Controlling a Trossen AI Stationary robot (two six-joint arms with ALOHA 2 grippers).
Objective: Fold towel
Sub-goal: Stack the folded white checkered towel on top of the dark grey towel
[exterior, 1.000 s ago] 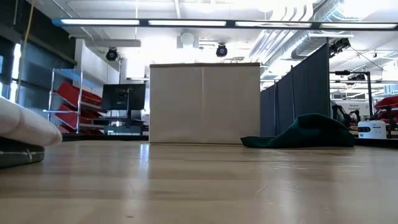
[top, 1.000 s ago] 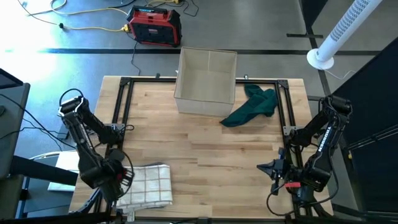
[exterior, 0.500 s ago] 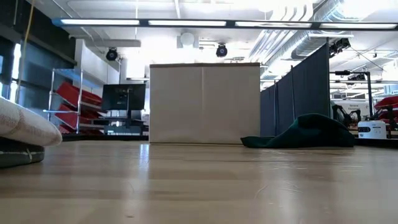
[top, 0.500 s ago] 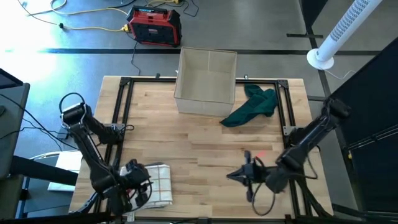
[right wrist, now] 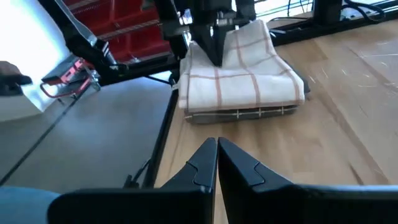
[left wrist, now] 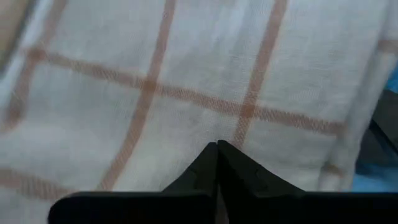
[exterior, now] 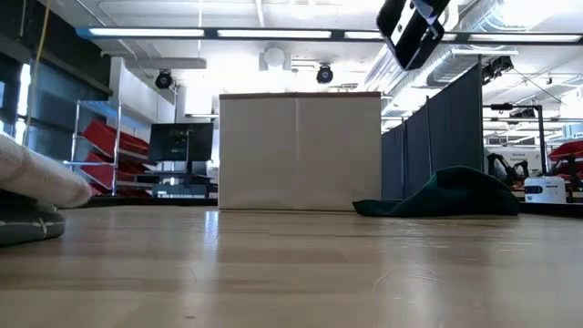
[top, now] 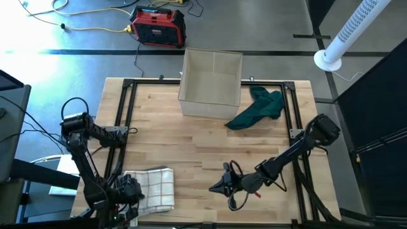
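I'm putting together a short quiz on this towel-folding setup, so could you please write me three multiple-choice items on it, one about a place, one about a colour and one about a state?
1. Where does the checked towel lie on the table, seen from above?
A. at the near left corner
B. inside the box
C. at the far right corner

2. What colour is the crumpled cloth beside the box?
A. red
B. dark green
C. yellow

3. How are the fingers of the right gripper?
A. spread wide
B. clamped on the green cloth
C. shut, holding nothing

Answers:
1. A: the high view shows the towel at the near left corner, with the left gripper at it.
2. B: both the high and low views show it dark green.
3. C: the right wrist view shows the fingers together over bare wood, short of the towel.
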